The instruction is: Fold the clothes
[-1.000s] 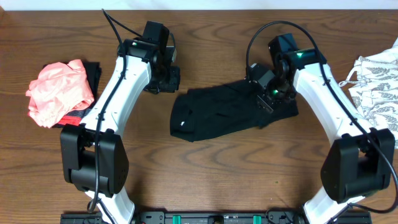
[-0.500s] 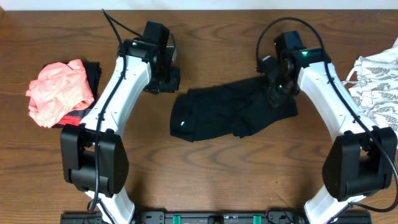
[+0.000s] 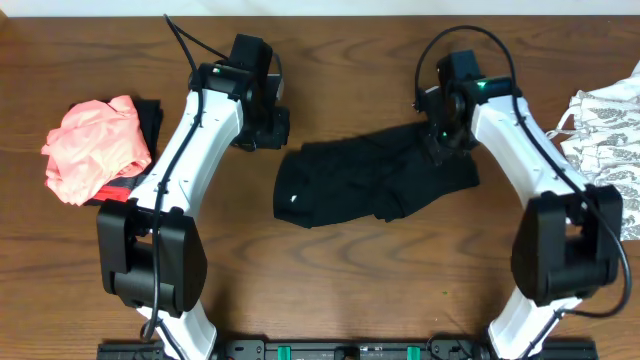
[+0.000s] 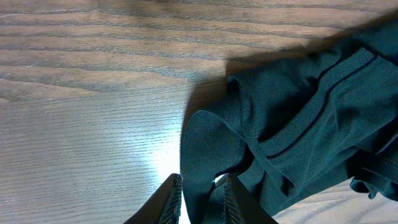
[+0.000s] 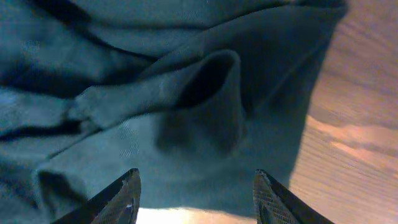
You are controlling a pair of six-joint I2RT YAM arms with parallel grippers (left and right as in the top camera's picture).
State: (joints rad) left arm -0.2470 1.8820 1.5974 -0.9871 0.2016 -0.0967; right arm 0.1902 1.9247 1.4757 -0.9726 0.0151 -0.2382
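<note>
The black garment (image 3: 370, 180) lies crumpled in the middle of the table, with a small white logo (image 3: 292, 199) near its left end. My left gripper (image 3: 275, 135) is at its far-left corner. In the left wrist view the jaws (image 4: 202, 193) are part open above the black fabric (image 4: 298, 106). My right gripper (image 3: 440, 135) is over the garment's far-right part. In the right wrist view its fingers (image 5: 196, 190) are wide open and empty just above the fabric (image 5: 155, 93).
A coral-pink garment (image 3: 90, 145) lies bunched at the far left on a dark item (image 3: 150, 118). A white leaf-patterned garment (image 3: 605, 140) lies at the right edge. The table is dark wood (image 3: 350, 280).
My right gripper has moved back and slightly right, still over the garment's right part. That part now lies bunched with a fold near its front edge. The left arm has not moved.
</note>
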